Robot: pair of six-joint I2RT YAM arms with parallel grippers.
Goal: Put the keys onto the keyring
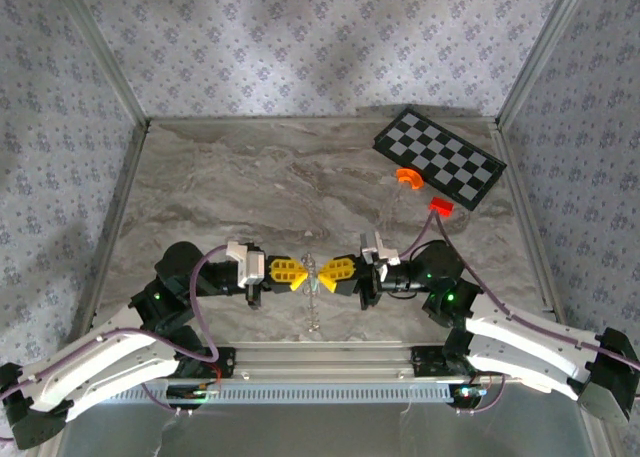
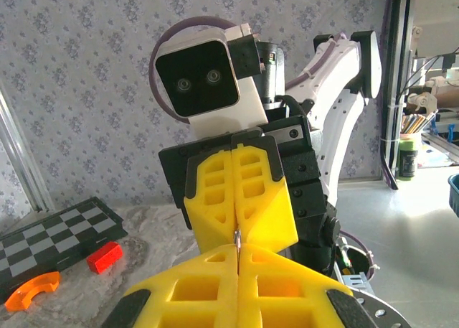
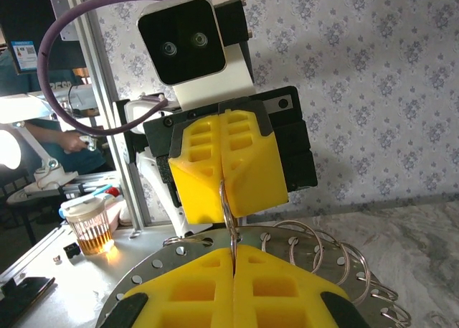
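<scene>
Above the table's near middle, my left gripper point(image 1: 302, 274) and right gripper point(image 1: 325, 274) meet tip to tip. Between them hangs the keyring point(image 1: 313, 275), a thin silvery wire ring, with a perforated metal plate dangling below. In the right wrist view the keyring point(image 3: 226, 202) stands edge-on and runs into the seam of my right gripper point(image 3: 233, 250) and of the left fingers point(image 3: 247, 177) opposite. The left wrist view has a metal sliver point(image 2: 236, 237) at the seam of my left gripper point(image 2: 237, 253). Both grippers are shut on the ring. The keys cannot be made out.
A folded checkerboard point(image 1: 440, 158) lies at the back right, with an orange curved piece point(image 1: 407, 178) and a red block point(image 1: 441, 206) beside it. The perforated metal plate point(image 3: 179, 252) carrying several wire rings point(image 3: 319, 245) hangs just beyond the right fingers. Patterned walls enclose the marble table point(image 1: 250, 177).
</scene>
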